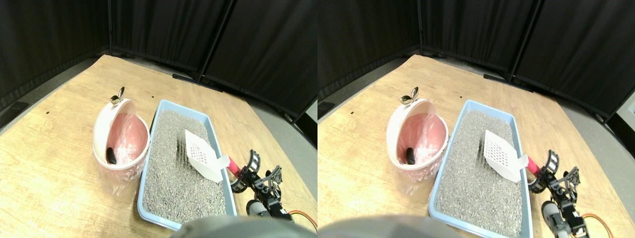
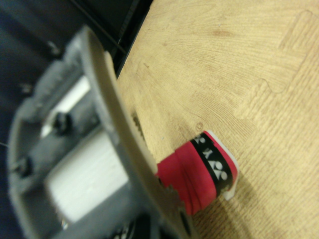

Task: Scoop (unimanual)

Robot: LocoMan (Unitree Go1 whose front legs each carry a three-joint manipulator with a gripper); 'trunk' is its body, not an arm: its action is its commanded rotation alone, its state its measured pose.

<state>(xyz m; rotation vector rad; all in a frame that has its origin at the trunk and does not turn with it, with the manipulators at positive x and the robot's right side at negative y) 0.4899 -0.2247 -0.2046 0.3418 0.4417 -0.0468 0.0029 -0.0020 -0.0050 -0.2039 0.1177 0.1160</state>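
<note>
The white slotted scoop (image 1: 202, 154) is resting tilted on the grey litter (image 1: 181, 173) in the blue tray (image 1: 224, 148), its red-wrapped handle (image 1: 233, 167) lying between the fingers of the right end effector (image 1: 246, 172), open around it. A white bin (image 1: 120, 135) with a pink liner is standing beside the tray on the wooden floor (image 1: 49, 163), a dark lump (image 1: 111, 155) lying inside it.

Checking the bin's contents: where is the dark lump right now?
In the stereo pair view, the dark lump lies inside the pink-lined white bin, low against its left wall, left of the blue litter tray.
</note>
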